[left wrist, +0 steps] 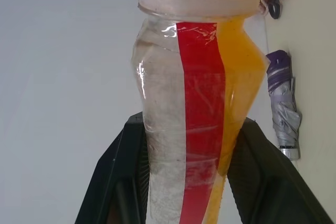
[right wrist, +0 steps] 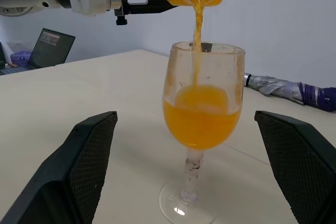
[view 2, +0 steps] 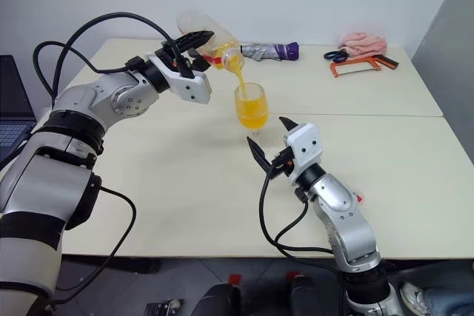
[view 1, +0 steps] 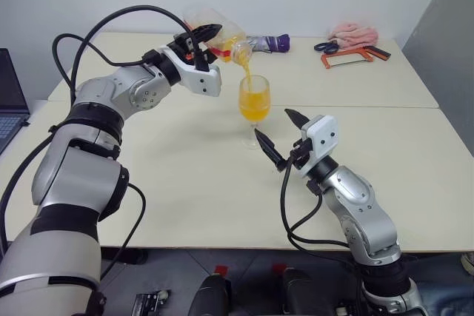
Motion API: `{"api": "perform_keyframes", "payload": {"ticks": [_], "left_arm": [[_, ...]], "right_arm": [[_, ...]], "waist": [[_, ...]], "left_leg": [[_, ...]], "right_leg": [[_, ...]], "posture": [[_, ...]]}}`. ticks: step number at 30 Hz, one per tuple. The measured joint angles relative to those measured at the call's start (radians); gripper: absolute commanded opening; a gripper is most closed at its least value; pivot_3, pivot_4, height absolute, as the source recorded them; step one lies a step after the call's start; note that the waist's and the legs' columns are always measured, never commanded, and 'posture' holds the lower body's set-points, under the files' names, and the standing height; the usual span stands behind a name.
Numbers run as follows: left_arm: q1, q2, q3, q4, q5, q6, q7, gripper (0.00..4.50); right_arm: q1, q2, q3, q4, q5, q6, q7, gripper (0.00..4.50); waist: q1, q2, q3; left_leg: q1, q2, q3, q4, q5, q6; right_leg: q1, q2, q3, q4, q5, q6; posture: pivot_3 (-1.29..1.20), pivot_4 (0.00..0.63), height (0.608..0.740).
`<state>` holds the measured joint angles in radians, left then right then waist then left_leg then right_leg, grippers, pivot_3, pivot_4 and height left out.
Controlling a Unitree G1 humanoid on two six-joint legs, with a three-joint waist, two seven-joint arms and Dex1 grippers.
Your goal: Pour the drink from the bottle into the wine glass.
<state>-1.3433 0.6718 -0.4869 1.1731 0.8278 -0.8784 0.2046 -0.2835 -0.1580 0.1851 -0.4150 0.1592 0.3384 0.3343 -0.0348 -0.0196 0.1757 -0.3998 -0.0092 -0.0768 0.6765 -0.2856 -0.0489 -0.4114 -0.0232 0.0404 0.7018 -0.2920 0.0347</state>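
At upper centre, the left gripper (view 1: 198, 41) clamps the tilted bottle (view 1: 215, 33), streaming the drink (view 1: 248, 78) into the wine glass (view 1: 254, 101) at mid-frame; the right gripper (view 1: 283, 137), spread wide, stops just short of the glass, seemingly guarding against tipping.

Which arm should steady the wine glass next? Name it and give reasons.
Right. The right gripper stands open beside the wine glass, its fingertips just short of the bowl, touching nothing. The left gripper is shut on the tilted bottle, pouring the drink.
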Motion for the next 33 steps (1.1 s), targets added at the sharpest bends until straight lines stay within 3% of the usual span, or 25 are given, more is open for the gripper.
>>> {"api": "perform_keyframes", "payload": {"ticks": [11, 18, 28, 33], "left_arm": [[0.0, -0.001, -0.003, 0.001, -0.003, 0.002, -0.004, 1.66], [0.001, -0.021, 0.02, 0.004, -0.076, 0.004, -0.082, 1.66], [0.068, -0.088, 0.163, -0.032, -0.333, 0.037, -0.341, 1.66], [0.176, -0.15, 0.301, -0.141, -0.59, 0.175, -0.583, 1.66]], "right_arm": [[0.0, 0.0, 0.0, 0.0, 0.0, 0.002, 0.0, 4.5], [0.0, 0.0, 0.0, 0.0, 0.0, 0.002, 0.0, 4.5], [-0.007, -0.004, -0.001, 0.0, 0.0, 0.001, 0.01, 4.5], [-0.032, -0.035, -0.004, 0.0, 0.019, 0.0, 0.054, 4.5]], "waist": [[0.0, 0.0, 0.0], [0.0, 0.0, 0.0], [-0.004, 0.0, 0.0], [-0.012, 0.0, 0.0]], "left_leg": [[0.0, 0.0, 0.0, 0.0, 0.0, 0.0], [0.0, 0.0, 0.0, 0.0, 0.0, 0.0], [0.0, 0.0, -0.001, 0.001, 0.0, 0.0], [0.0, 0.0, -0.002, 0.002, 0.0, 0.0]], "right_leg": [[0.0, 0.0, 0.0, 0.0, 0.0, 0.0], [0.0, 0.0, 0.0, 0.001, 0.0, 0.0], [0.0, 0.0, 0.0, 0.002, 0.0, 0.0], [0.0, 0.0, 0.001, 0.002, 0.0, 0.0]], "posture": [[0.0, 0.15, 0.74], [0.0, 0.15, 0.74], [0.0, 0.15, 0.74], [0.0, 0.15, 0.74]]}}
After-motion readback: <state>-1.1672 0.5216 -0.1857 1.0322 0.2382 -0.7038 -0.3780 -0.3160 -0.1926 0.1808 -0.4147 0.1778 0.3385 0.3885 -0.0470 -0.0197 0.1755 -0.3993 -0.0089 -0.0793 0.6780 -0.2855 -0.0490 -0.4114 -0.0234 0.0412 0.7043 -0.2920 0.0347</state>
